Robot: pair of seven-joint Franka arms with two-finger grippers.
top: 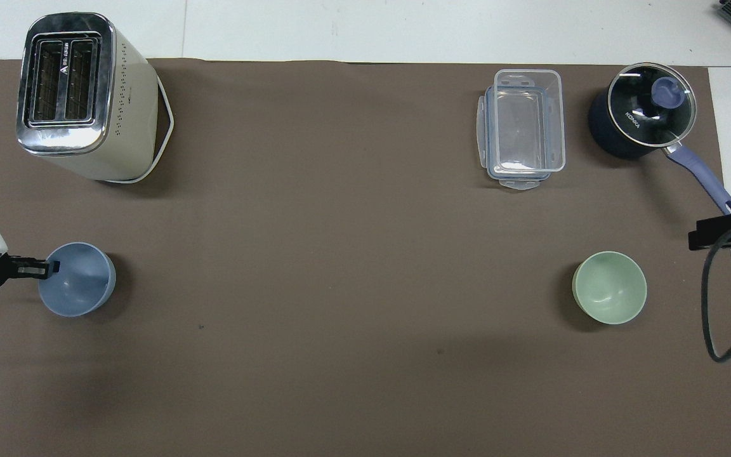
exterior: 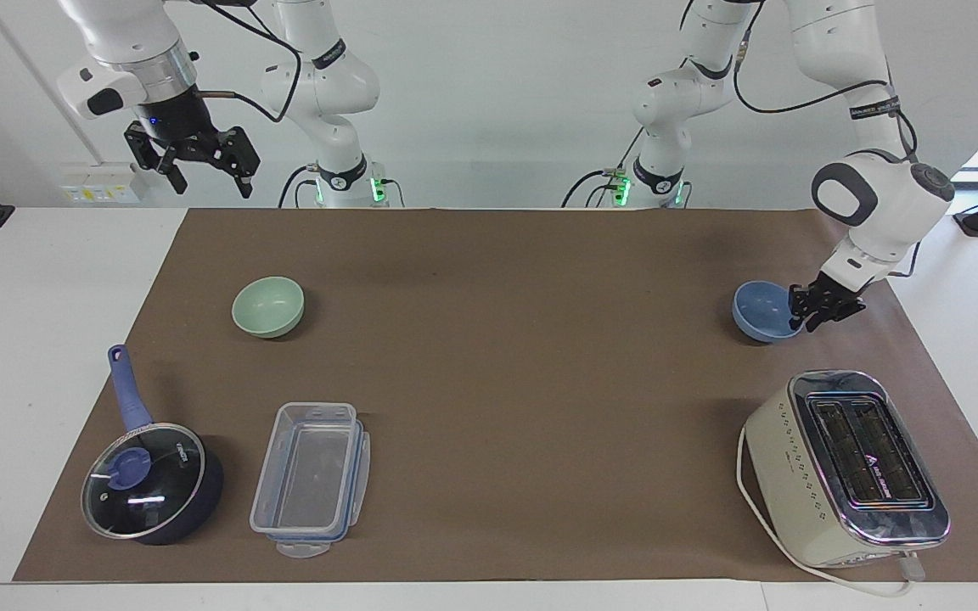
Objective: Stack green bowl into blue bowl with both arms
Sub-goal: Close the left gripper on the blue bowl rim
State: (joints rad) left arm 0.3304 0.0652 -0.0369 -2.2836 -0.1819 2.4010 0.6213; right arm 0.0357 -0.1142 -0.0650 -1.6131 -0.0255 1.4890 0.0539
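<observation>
Two bowls sit well apart on the brown mat (exterior: 497, 382): the blue bowl (exterior: 762, 312) toward the left arm's end, the green bowl (exterior: 267, 306) toward the right arm's end, both upright, about level w/ each other. Left gripper (exterior: 805, 312) is down at the blue bowl's rim on the side toward the table's end; fingers look pinched on the rim wall, one inside, one outside, though contact is hard to confirm at this angle. In the overhead view the same gripper (top: 45, 269) reaches the bowl's (top: 77, 279) edge. Right gripper (exterior: 207, 175) hangs high over the mat's right side, fingers spread, nothing in them; that arm waits. Farther from the robots: a toaster (exterior: 847, 467) beyond no bowl but past the blue one, a clear plastic container (exterior: 311, 477) & a lidded saucepan (exterior: 149, 479) past the green one.
</observation>
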